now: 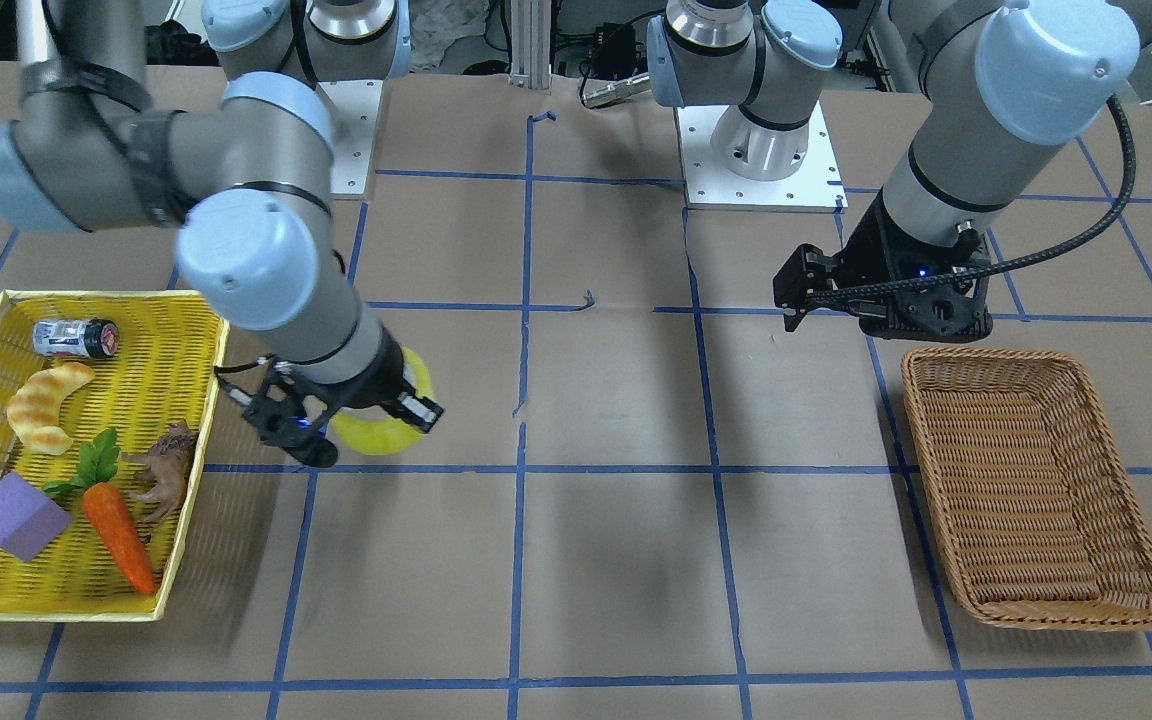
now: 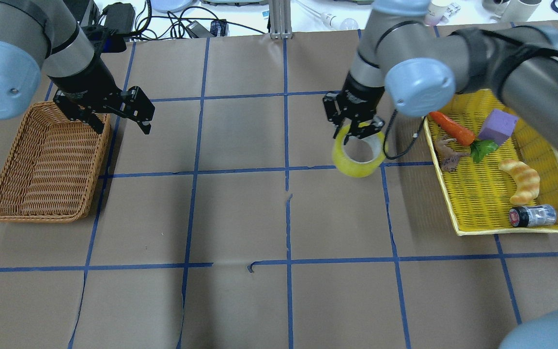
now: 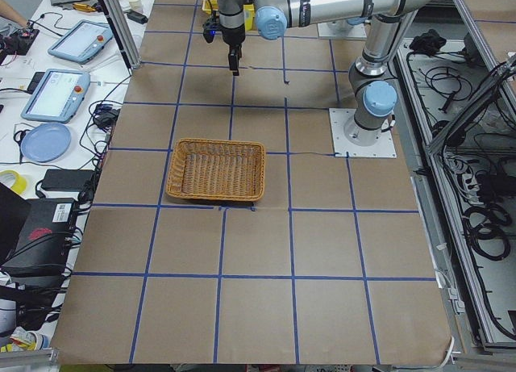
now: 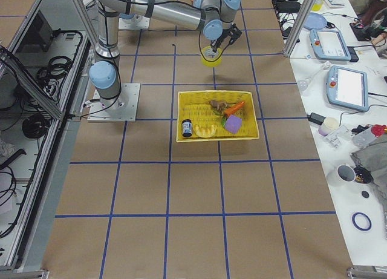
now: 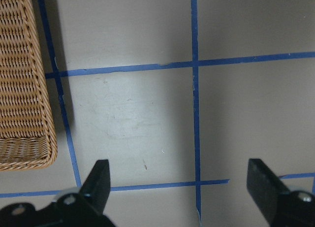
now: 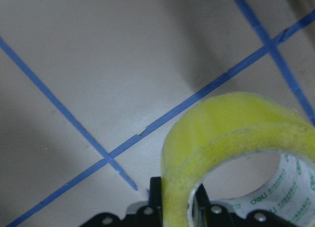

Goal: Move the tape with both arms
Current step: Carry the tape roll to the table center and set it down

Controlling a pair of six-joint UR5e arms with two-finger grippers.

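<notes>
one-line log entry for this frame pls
phase: carry | right tool: shut on tape, outside yellow tray | left tool: open, empty, by wicker basket | handover: not yet done

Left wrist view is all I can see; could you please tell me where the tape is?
Observer: The right hand has it, shut on the wall of the tape, with one finger inside the core.
Operator: Thank you. Is it inside any container?
Observer: No, it is outside the yellow tray, beside the tray's side that faces the table's middle.
Operator: And how near is my hand to it?
Observer: Far off. The left hand is by the wicker basket, at the opposite end of the table.
</notes>
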